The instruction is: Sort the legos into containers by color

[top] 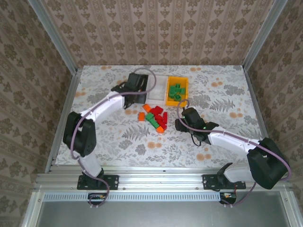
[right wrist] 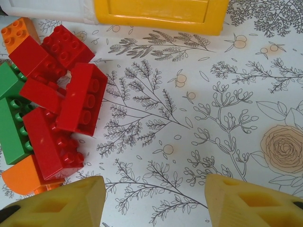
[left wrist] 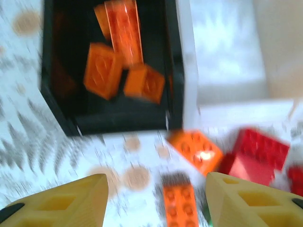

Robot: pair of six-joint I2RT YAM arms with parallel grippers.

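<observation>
Floral-patterned table [top: 118, 137] carried everything. Left gripper [left wrist: 151, 201] hung just short of the black rectangular plastic bin [left wrist: 123, 124], yellow fingers spread, nothing between them. Right gripper [right wrist: 151, 198] was likewise spread and empty beside the loose pile. White plastic bin [top: 160, 87] stood between the black one and the yellow-orange plastic bin [top: 177, 80]. Orange studded bricks [left wrist: 104, 71] lay in the black bin and green bricks [top: 177, 91] in the yellow-orange. Mixed red, orange and green bricks [top: 155, 117] lay loose on the table near the bins.
</observation>
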